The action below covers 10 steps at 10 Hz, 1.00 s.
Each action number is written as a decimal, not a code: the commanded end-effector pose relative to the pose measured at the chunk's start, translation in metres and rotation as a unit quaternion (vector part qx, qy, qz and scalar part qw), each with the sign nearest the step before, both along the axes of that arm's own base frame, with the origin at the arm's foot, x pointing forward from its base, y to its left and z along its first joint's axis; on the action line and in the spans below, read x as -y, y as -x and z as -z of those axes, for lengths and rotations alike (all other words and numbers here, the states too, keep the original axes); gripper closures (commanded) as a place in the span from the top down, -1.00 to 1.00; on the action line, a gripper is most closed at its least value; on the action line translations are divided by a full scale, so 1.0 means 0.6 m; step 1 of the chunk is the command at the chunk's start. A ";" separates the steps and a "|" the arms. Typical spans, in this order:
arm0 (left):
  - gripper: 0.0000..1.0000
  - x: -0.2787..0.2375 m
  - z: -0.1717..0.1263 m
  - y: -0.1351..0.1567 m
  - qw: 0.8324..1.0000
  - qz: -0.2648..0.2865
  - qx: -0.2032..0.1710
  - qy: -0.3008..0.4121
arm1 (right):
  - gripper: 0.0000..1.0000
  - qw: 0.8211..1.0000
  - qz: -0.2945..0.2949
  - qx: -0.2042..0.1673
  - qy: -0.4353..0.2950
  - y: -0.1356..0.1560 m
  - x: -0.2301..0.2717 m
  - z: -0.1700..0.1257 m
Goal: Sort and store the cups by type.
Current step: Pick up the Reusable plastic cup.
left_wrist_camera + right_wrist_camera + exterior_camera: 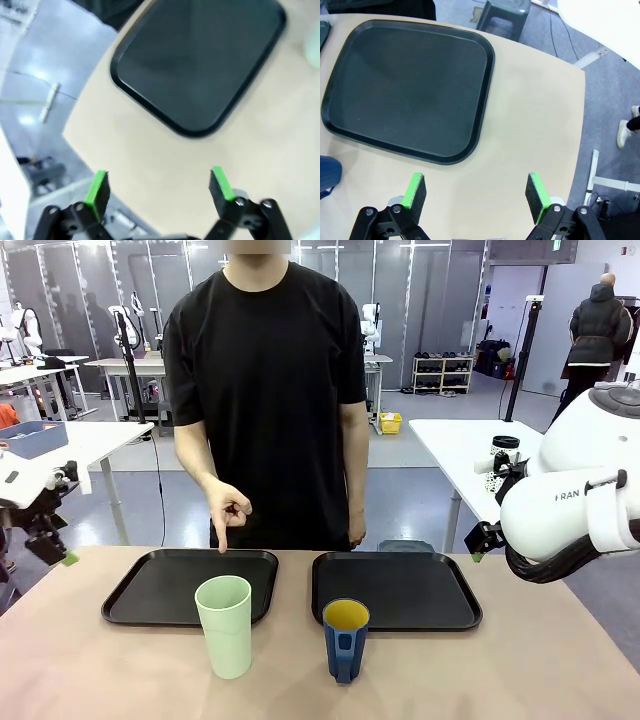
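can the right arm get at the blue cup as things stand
Probably yes: the blue cup stands free on the table before the right tray, the right gripper is open, and nothing lies between them.

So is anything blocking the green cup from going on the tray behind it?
Nothing visible. The green cup stands just before the bare left tray; the person's hand points at its far edge.

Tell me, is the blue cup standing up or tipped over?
Standing up. The blue cup sits on its base on the table, with its yellow inside facing the top.
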<state>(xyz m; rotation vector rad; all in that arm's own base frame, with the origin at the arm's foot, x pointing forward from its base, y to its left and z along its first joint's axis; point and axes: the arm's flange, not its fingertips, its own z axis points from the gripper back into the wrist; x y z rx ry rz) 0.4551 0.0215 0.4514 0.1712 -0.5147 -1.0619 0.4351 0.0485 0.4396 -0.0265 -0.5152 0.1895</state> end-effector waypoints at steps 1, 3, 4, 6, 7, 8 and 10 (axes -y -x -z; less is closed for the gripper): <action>1.00 -0.026 0.008 -0.001 0.996 0.065 0.003 -0.061 | 1.00 1.000 0.000 -0.001 0.000 0.002 0.000 0.004; 1.00 -0.011 0.006 0.002 0.999 0.039 -0.003 -0.030 | 1.00 1.000 0.000 -0.001 0.000 0.002 0.000 0.004; 1.00 -0.011 0.006 0.002 0.999 0.039 -0.003 -0.030 | 1.00 1.000 0.000 -0.001 0.000 0.002 0.000 0.004; 1.00 -0.011 0.006 0.002 0.999 0.039 -0.003 -0.030 | 1.00 1.000 0.000 -0.001 0.000 0.002 0.000 0.004; 1.00 -0.011 0.006 0.002 0.999 0.039 -0.003 -0.030 | 1.00 1.000 0.000 -0.001 0.000 0.002 0.000 0.004; 1.00 -0.011 0.006 0.002 0.999 0.039 -0.003 -0.030 | 1.00 1.000 0.000 -0.001 0.000 0.002 0.000 0.004; 1.00 -0.008 0.035 0.000 0.997 0.053 -0.009 -0.056 | 1.00 1.000 0.000 -0.001 0.000 0.002 0.000 0.004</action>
